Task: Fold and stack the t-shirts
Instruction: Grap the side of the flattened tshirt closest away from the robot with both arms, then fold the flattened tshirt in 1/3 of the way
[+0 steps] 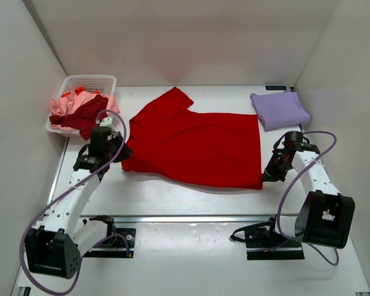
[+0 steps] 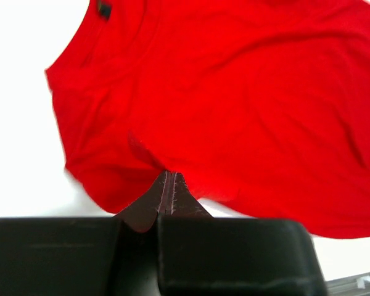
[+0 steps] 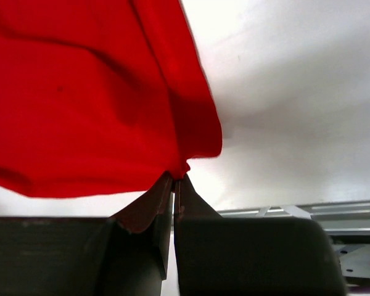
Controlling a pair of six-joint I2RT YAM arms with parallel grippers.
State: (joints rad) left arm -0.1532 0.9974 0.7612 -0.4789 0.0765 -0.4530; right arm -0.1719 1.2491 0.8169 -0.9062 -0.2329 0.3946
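A bright red t-shirt (image 1: 197, 145) lies spread across the middle of the table, one sleeve pointing to the far side. My left gripper (image 1: 122, 152) is shut on its near left edge, and in the left wrist view the fingertips (image 2: 168, 177) pinch the red t-shirt (image 2: 234, 98). At the near right corner my right gripper (image 1: 267, 176) is shut on the cloth. The right wrist view shows that corner of the red t-shirt (image 3: 86, 92) bunched between the closed fingers (image 3: 176, 179). A folded lavender t-shirt (image 1: 280, 109) rests at the far right.
A white basket (image 1: 89, 78) at the far left holds crumpled pink (image 1: 61, 108), orange (image 1: 79, 91) and dark red (image 1: 89, 112) t-shirts. White walls enclose the table on three sides. A metal rail runs along the near edge (image 1: 191, 217).
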